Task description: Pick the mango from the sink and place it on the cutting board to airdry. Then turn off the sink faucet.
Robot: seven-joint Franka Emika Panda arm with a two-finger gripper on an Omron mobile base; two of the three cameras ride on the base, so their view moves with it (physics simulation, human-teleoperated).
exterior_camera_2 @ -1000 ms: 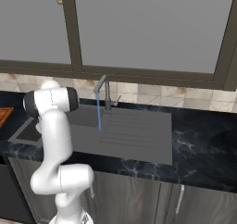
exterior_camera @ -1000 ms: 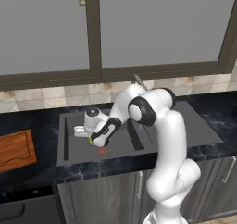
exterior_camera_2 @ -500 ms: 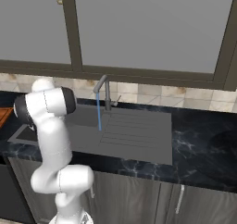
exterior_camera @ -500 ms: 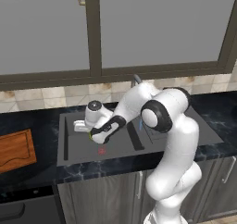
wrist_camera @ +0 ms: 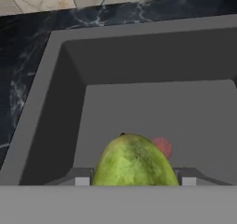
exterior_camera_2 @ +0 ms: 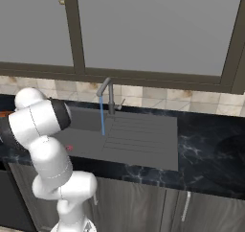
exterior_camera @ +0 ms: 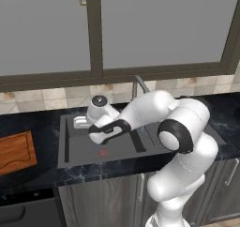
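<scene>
The board (exterior_camera: 16,152) lies on the tabletop left of the sink (exterior_camera: 70,151). Over the basin, the claw (wrist_camera: 134,179) is clamped on the mango (wrist_camera: 134,163), so the carry should run leftward, past the sink's left rim.

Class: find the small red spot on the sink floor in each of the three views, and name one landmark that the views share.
Left base view: red spot lower left of centre, on the sink floor.
Right base view: red spot left of centre, left of the water stream.
Hand view: red spot low, just right of the mango.
Shared landmark: the sink's dark grey basin.
</scene>
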